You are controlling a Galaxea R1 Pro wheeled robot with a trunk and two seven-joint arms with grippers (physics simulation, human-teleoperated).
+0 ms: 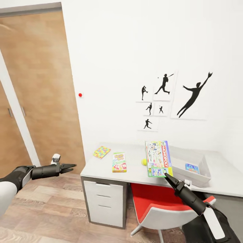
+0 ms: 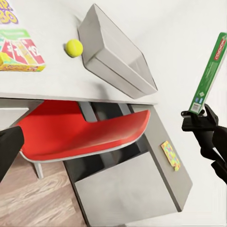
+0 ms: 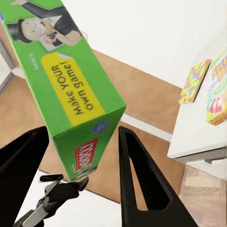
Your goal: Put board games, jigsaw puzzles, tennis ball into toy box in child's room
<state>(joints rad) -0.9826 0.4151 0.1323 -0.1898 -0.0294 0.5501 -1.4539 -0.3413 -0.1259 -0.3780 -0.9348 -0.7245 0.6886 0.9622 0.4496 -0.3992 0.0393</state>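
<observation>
- Holding the Monopoly box (image 1: 158,158) in my right gripper (image 1: 167,176), I see in the head view that the fingers are clamped on its lower corner and the box rises up and away from the fingertips.
- The box sits in the air in front of the table (image 1: 101,168), with the tennis ball (image 1: 144,162) just past its left edge and the toy box (image 1: 197,179) just to the right of my right gripper.
- A blue item (image 1: 192,167) lies inside the toy box.
- Further left of that hand, on the table top, lie a board game (image 1: 119,162) and a jigsaw puzzle (image 1: 101,152).
- My left gripper (image 1: 69,166) hangs well to the left of the table, in front of the door (image 1: 44,101), its fingers wide open and grasping nothing.
- The right wrist view gives me what the head view cannot: the box's green underside passing between the two dark fingers (image 3: 142,179), with the "Make YOUR own game!" panel readable.
- The left wrist view looks across from the side, so I see the box edge-on and upright above my right gripper, clear of the toy box wall.
- That view also shows the red chair (image 2: 85,132) tucked under the table.
</observation>
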